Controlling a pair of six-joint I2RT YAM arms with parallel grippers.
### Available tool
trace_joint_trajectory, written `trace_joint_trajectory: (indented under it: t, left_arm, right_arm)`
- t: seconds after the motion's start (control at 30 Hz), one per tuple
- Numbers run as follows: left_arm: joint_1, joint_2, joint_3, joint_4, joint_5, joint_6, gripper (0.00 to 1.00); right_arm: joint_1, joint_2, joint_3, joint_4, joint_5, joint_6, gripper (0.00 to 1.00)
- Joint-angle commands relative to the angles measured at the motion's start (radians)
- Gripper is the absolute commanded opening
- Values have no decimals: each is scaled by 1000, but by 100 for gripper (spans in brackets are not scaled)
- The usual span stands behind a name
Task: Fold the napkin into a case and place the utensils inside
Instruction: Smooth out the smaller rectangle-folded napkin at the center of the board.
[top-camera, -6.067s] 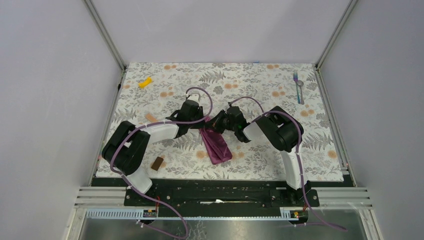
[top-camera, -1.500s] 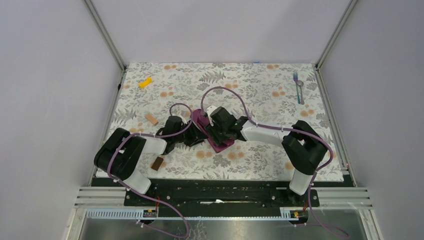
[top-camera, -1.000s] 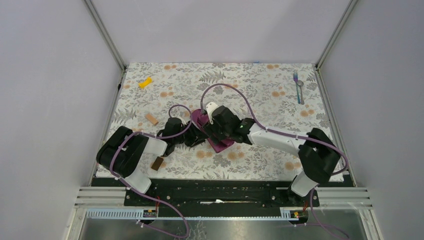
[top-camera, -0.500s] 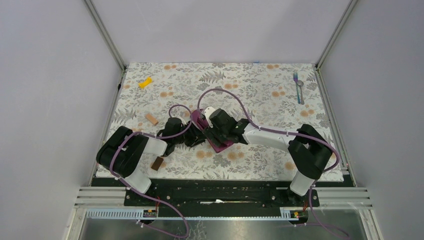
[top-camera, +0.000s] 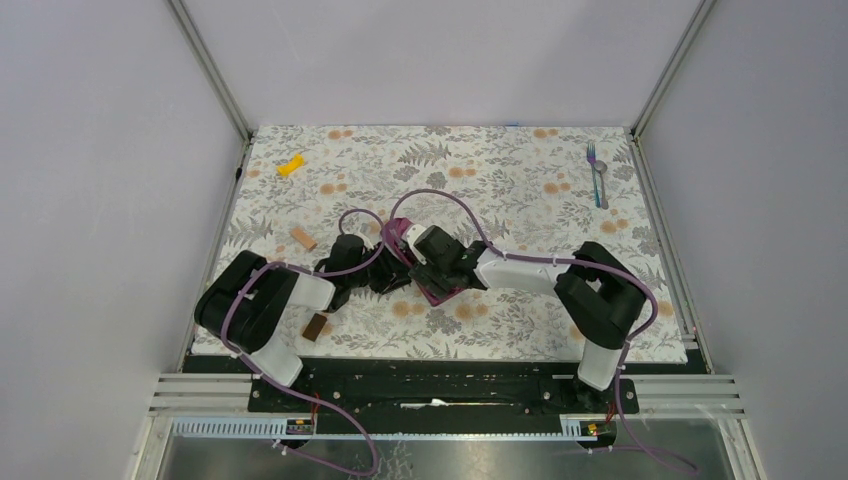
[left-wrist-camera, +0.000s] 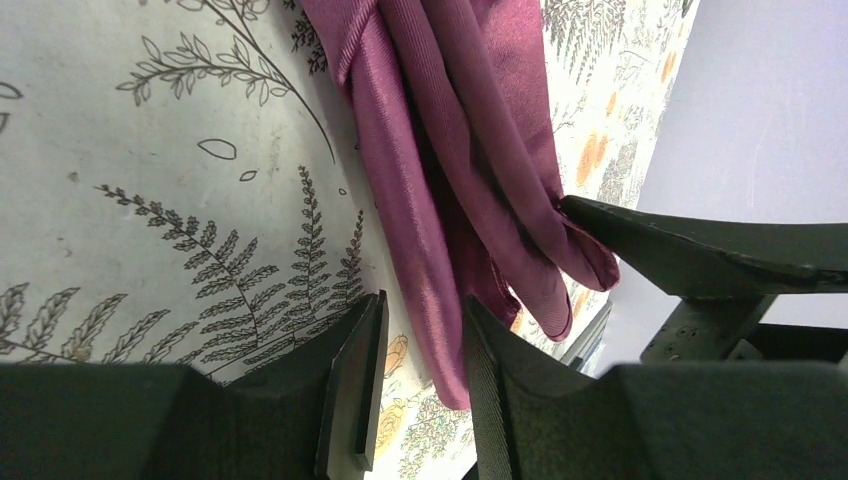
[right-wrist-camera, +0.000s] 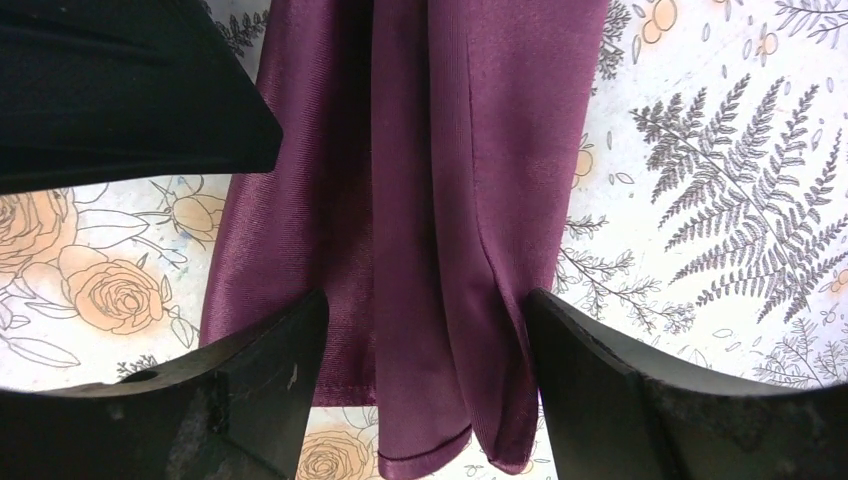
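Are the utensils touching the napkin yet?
Apart. The top view shows the utensils at the far right corner, with patterned tabletop between them and the napkin mid-table.

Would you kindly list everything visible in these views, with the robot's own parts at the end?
napkin: one, plum-magenta, folded into a long strip, middle of the table
utensils: two, fork and spoon, silvery with bluish handles, side by side at the far right
yellow piece: one, yellow, far left corner
tan block: one, tan, left of middle
brown block: one, dark brown, near left
table cover: one, white with grey ferns and orange flowers, under everything
left claw: one, black, open, at the strip's edge
right claw: one, black, open, straddling the strip
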Motion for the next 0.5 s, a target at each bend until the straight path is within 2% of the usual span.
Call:
trace_joint_trajectory:
  t: [0.0, 0.23, 0.47]
  left_arm:
    - [-1, 37, -2, -53, -8, 31, 39]
    - [0, 65, -11, -19, 1, 21, 34]
    - [-1, 83, -23, 7, 3, 11, 32]
  right_arm:
    - [29, 23, 50, -15, 59, -17, 77]
    - [53, 24, 67, -19, 79, -3, 63]
    - [57, 34, 77, -26, 79, 21, 31]
